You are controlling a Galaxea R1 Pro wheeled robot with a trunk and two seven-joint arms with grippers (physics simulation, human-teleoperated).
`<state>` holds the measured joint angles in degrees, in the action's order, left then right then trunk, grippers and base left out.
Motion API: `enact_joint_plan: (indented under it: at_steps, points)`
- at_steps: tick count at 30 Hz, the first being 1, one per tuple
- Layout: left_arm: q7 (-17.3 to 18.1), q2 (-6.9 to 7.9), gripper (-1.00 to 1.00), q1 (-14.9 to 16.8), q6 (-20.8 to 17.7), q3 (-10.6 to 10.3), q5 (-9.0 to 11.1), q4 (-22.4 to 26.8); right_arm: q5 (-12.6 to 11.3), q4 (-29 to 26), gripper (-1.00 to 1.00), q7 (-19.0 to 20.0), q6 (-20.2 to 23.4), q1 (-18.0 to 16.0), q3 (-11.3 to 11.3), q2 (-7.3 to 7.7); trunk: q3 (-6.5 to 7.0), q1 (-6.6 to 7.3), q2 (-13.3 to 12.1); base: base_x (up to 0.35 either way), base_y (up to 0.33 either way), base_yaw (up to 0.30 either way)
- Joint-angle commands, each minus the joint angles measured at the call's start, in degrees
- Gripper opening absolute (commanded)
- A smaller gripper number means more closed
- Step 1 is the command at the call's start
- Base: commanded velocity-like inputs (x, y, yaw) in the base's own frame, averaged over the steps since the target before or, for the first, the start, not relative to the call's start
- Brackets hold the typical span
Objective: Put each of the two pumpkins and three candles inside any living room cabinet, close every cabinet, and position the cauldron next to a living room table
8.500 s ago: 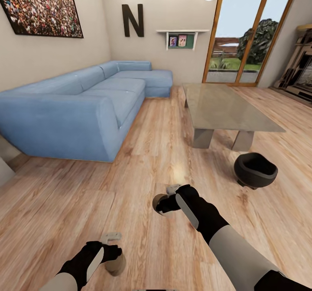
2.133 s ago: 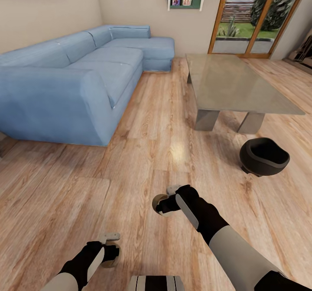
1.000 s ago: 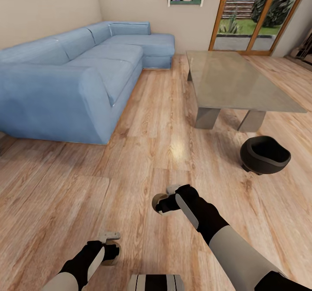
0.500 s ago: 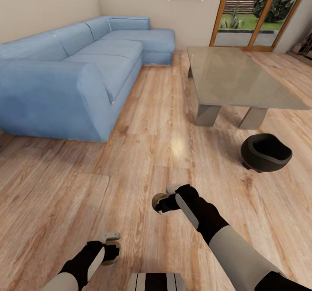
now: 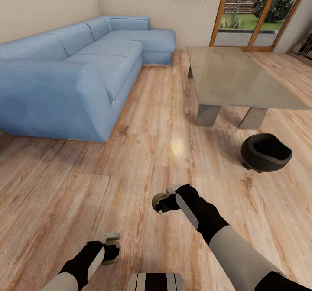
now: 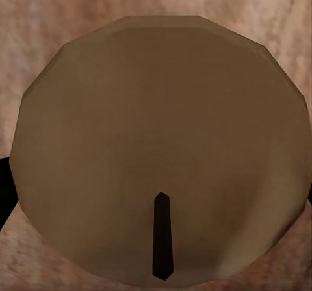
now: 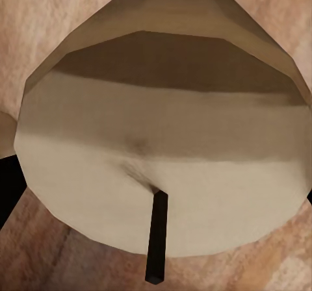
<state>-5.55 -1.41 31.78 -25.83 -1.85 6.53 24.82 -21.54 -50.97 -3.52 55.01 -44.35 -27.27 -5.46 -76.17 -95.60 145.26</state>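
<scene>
Over bare floor [image 5: 130,161] we carry two candles for the cabinet: left gripper [image 5: 112,248] clamps one candle [image 6: 162,148], right gripper [image 5: 164,203] another [image 7: 162,154]; cauldron [image 5: 265,152] sits beside the table's [image 5: 234,83] near corner.

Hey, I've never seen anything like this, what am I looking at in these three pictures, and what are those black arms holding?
These are simulator renders of a two-armed wheeled robot. The big picture is from its head camera, looking down over both arms at a living room floor: a blue sofa, a glass table and a black cauldron on the floor beside it. The other two pictures come from cameras near each gripper. The left gripper is shut on a tan candle, seen close up with its dark wick. The right gripper holds another candle.
</scene>
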Motion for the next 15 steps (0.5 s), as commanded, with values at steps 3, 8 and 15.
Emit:
enact_joint_plan:
  at_steps: [3,8,15]
  points:
    - [-0.3,0.00,-1.00,0.0,-0.3,-0.2,0.9,0.0,-0.6,-0.1,-1.00,-0.5,0.2,0.0,-0.1,0.01,0.39,0.05,0.0,0.000,0.000,0.000]
    - [-0.3,0.03,-1.00,0.0,-0.3,-0.2,1.0,0.2,-0.5,0.0,-1.00,-0.5,0.2,0.0,-0.1,0.01,1.50,0.18,-0.1,0.000,0.000,0.000]
    - [-0.3,0.08,-1.00,0.0,-0.3,0.0,1.0,0.4,-0.5,0.0,-1.00,-0.5,0.3,0.0,0.0,0.03,3.05,0.36,-0.2,0.000,0.000,0.000]
